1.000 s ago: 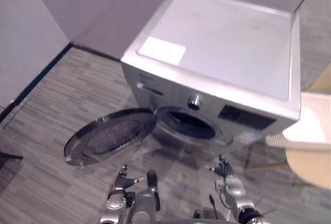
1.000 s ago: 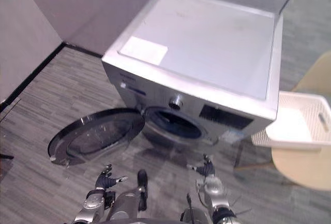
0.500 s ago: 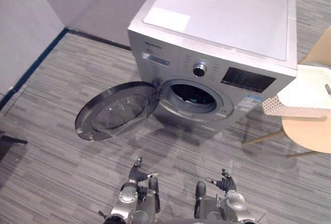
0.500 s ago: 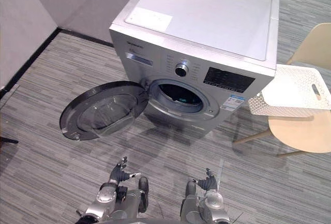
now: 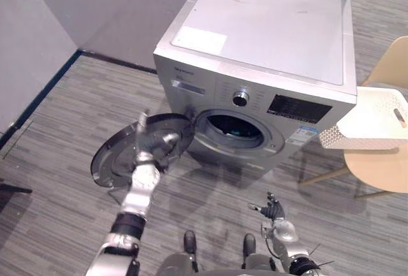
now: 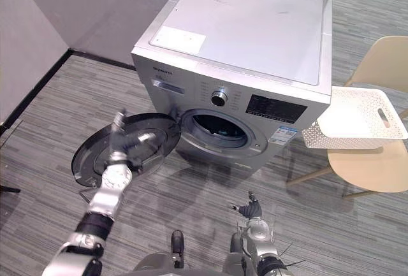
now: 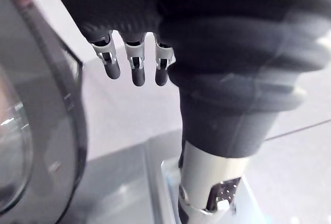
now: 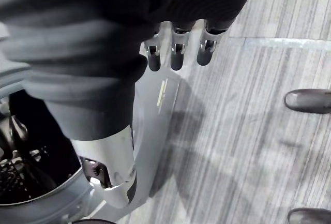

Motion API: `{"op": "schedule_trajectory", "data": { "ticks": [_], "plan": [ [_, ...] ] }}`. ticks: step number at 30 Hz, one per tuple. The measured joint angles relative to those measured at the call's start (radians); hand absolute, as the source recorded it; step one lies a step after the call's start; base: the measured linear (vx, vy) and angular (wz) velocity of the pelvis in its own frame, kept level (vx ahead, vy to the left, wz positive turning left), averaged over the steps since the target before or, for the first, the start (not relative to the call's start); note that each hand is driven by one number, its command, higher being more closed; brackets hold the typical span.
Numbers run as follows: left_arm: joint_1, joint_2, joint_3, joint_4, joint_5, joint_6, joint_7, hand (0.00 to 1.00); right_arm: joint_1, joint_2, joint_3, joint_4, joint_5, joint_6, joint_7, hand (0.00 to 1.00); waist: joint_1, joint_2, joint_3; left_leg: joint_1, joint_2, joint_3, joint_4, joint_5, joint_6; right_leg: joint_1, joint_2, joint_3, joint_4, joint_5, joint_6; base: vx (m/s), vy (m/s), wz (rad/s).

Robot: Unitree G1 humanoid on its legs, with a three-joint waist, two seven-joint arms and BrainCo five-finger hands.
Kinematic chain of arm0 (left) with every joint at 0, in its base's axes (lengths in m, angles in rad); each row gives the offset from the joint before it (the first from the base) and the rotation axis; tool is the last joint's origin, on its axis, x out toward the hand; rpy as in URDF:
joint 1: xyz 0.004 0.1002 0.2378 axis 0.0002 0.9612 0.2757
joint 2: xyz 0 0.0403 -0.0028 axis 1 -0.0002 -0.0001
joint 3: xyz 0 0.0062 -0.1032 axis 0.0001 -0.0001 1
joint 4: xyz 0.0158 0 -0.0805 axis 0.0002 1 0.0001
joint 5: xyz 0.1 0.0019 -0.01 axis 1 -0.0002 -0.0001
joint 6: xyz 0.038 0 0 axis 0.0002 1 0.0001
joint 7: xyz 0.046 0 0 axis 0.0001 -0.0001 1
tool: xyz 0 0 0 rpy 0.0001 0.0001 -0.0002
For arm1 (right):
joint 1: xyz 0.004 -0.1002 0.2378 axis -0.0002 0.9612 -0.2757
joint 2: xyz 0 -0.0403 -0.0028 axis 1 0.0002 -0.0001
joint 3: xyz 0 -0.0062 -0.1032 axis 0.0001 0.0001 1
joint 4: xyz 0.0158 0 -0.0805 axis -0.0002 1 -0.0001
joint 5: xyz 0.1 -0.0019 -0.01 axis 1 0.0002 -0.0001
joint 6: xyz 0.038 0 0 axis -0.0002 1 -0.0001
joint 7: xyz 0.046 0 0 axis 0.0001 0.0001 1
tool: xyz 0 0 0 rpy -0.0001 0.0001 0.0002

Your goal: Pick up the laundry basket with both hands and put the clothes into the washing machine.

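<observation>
In the left eye view we see the white perforated laundry basket (image 5: 376,120) on a beige chair (image 5: 382,169), just beside the silver washing machine (image 5: 280,34). Its round door (image 5: 107,166) hangs open over grey striped floor (image 5: 64,116). In the left wrist view the left robot hand (image 7: 135,69) hangs loose-fingered, holding nothing. In the right wrist view the right robot hand (image 8: 177,56) does likewise.

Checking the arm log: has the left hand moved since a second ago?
Yes. The left hand has risen from well below the open door to in front of its rim.
</observation>
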Motion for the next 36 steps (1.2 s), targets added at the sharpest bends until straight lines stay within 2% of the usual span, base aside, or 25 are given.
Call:
{"op": "schedule_trajectory", "data": {
  "ticks": [3, 6, 7, 8, 11, 13, 17, 18, 22, 25, 28, 30, 33, 36],
  "plan": [
    [-0.07, 0.088, 0.042, 0.048, 0.003, 0.005, 0.038, 0.0, -0.005, -0.011, 0.004, 0.007, -0.002, 0.004, -0.005, 0.0, 0.001, -0.001, 0.0, 0.001, 0.01, 0.001, -0.012, 0.006, -0.003, -0.002, 0.011, -0.001, -0.007, 0.012, 0.0, 0.02, -0.038, -0.06],
    [-0.167, 0.188, 0.072, 0.212, -0.001, 0.031, 0.046, 0.0, -0.007, -0.012, 0.005, 0.016, -0.003, 0.018, -0.006, 0.0, 0.005, -0.003, 0.001, -0.007, 0.019, 0.006, -0.012, 0.008, -0.006, -0.014, 0.019, 0.0, -0.008, 0.025, -0.003, -0.01, -0.013, -0.07],
    [-0.227, 0.238, 0.071, 0.298, -0.002, 0.049, 0.044, 0.0, -0.016, -0.009, 0.007, 0.018, -0.003, 0.02, -0.006, 0.0, 0.016, -0.009, 0.005, -0.028, 0.031, 0.014, -0.011, 0.015, -0.009, -0.04, 0.032, 0.001, -0.008, 0.048, -0.013, -0.07, -0.022, -0.21],
    [-0.247, 0.252, 0.07, 0.324, -0.002, 0.054, 0.043, 0.0, -0.022, -0.008, 0.008, 0.022, -0.003, 0.02, -0.006, 0.0, 0.022, -0.013, 0.007, -0.036, 0.035, 0.017, -0.009, 0.016, -0.01, -0.05, 0.036, 0.001, -0.009, 0.058, -0.011, -0.08, -0.014, -0.23],
    [-0.35, 0.303, 0.067, 0.431, -0.002, 0.092, 0.013, 0.0, -0.055, -0.005, 0.017, 0.037, -0.002, 0.026, -0.008, 0.0, 0.029, -0.047, 0.024, -0.086, 0.047, 0.013, 0.003, 0.032, -0.012, -0.091, 0.04, 0.004, -0.01, 0.073, -0.021, -0.09, -0.008, 0.03],
    [-0.404, 0.32, 0.067, 0.467, 0.001, 0.117, -0.021, 0.0, -0.069, 0.01, 0.036, 0.034, -0.001, 0.032, -0.008, 0.0, 0.045, -0.076, 0.042, -0.124, 0.056, 0.013, 0.035, 0.032, -0.014, -0.114, 0.044, 0.006, -0.009, 0.084, -0.023, -0.1, -0.02, 0.01],
    [-0.447, 0.303, 0.068, 0.495, 0.004, 0.136, -0.063, 0.0, -0.091, 0.03, 0.055, 0.025, 0.02, 0.034, -0.008, 0.0, 0.065, -0.082, 0.048, -0.191, 0.068, 0.01, 0.077, 0.028, -0.018, -0.157, 0.046, 0.006, -0.008, 0.09, -0.025, -0.13, -0.013, 0.02],
    [-0.463, 0.282, 0.068, 0.506, 0.004, 0.141, -0.069, 0.0, -0.092, 0.035, 0.057, 0.011, 0.028, 0.034, -0.007, 0.0, 0.082, -0.082, 0.048, -0.209, 0.077, 0.011, 0.087, 0.022, -0.026, -0.171, 0.05, 0.006, -0.008, 0.094, -0.024, -0.1, -0.024, -0.06],
    [-0.471, 0.227, 0.116, 0.561, 0.012, 0.152, -0.106, 0.0, -0.114, 0.034, 0.076, -0.006, 0.029, 0.036, -0.007, 0.0, 0.088, -0.084, 0.048, -0.253, 0.108, 0.011, 0.117, 0.012, -0.038, -0.197, 0.073, 0.006, -0.007, 0.093, -0.024, -0.11, -0.069, -0.04],
    [-0.484, 0.202, 0.176, 0.566, 0.02, 0.151, -0.106, 0.0, -0.138, 0.027, 0.074, -0.014, 0.029, 0.039, -0.007, 0.0, 0.108, -0.083, 0.054, -0.266, 0.135, 0.033, 0.124, 0.026, -0.059, -0.215, 0.092, 0.006, -0.007, 0.079, -0.028, -0.08, -0.121, -0.12],
    [-0.472, 0.163, 0.185, 0.557, 0.019, 0.136, -0.105, 0.0, -0.142, 0.028, 0.07, -0.018, 0.029, 0.041, -0.007, 0.0, 0.116, -0.082, 0.053, -0.263, 0.149, 0.032, 0.122, 0.038, -0.076, -0.21, 0.106, 0.0, -0.005, 0.077, -0.033, -0.02, -0.087, 0.03],
    [-0.41, 0.114, 0.184, 0.504, 0.019, 0.111, -0.105, 0.0, -0.141, 0.029, 0.053, -0.016, 0.029, 0.046, -0.006, 0.0, 0.135, -0.081, 0.053, -0.241, 0.146, 0.033, 0.112, 0.045, -0.076, -0.195, 0.105, -0.001, -0.005, 0.077, -0.033, 0.0, -0.02, 0.0],
    [-0.312, 0.05, 0.177, 0.451, 0.019, 0.084, -0.105, 0.0, -0.143, 0.035, 0.006, -0.013, 0.028, 0.046, -0.005, 0.0, 0.134, -0.073, 0.049, -0.199, 0.123, 0.03, 0.093, 0.053, -0.069, -0.158, 0.085, -0.005, -0.005, 0.068, -0.022, 0.02, 0.046, 0.14],
    [-0.19, -0.028, 0.118, 0.427, 0.005, 0.077, -0.106, 0.0, -0.146, 0.027, -0.021, 0.019, 0.028, 0.047, -0.003, 0.0, 0.124, -0.049, 0.028, -0.158, 0.084, 0.023, 0.025, 0.08, -0.048, -0.142, 0.052, -0.017, 0.0, 0.055, -0.002, 0.01, 0.09, 0.22]
  ]
}}
